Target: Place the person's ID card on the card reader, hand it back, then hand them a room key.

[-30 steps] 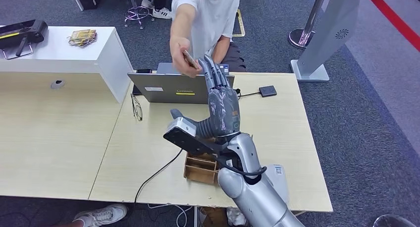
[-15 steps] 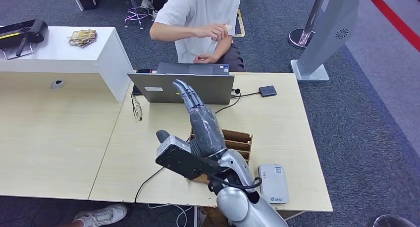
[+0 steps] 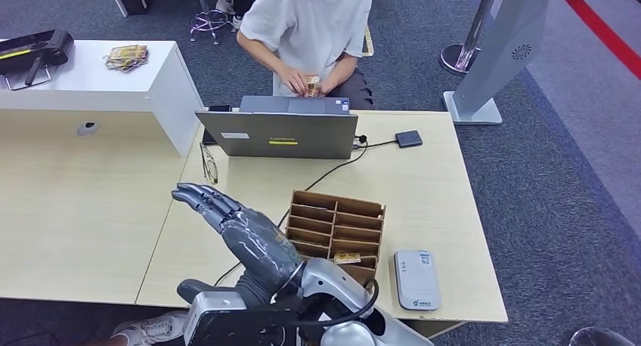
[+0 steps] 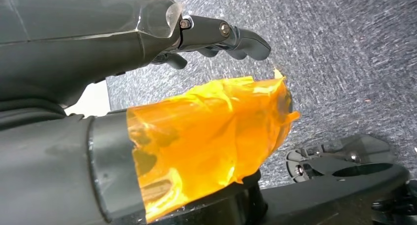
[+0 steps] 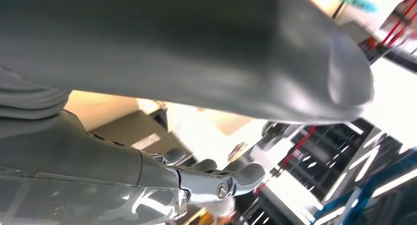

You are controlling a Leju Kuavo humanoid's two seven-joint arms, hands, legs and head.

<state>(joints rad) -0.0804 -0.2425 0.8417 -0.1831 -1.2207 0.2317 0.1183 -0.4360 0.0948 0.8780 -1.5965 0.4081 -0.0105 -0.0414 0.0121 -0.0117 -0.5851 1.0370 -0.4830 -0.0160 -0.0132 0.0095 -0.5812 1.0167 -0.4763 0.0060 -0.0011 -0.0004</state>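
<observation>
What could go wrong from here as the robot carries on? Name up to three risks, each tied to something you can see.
1. The empty right hand is spread above the table beside the wooden box. Reaching for the card in its near compartment could knock the box.
2. A black cable runs under that arm and might snag.
3. The glasses lie well below the fingertips, but a low sweep could hit them.

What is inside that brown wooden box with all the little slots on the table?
The brown wooden slotted box has one yellowish card lying in a near slot. The other visible slots look empty. The robot's right hand covers its near left corner.
</observation>
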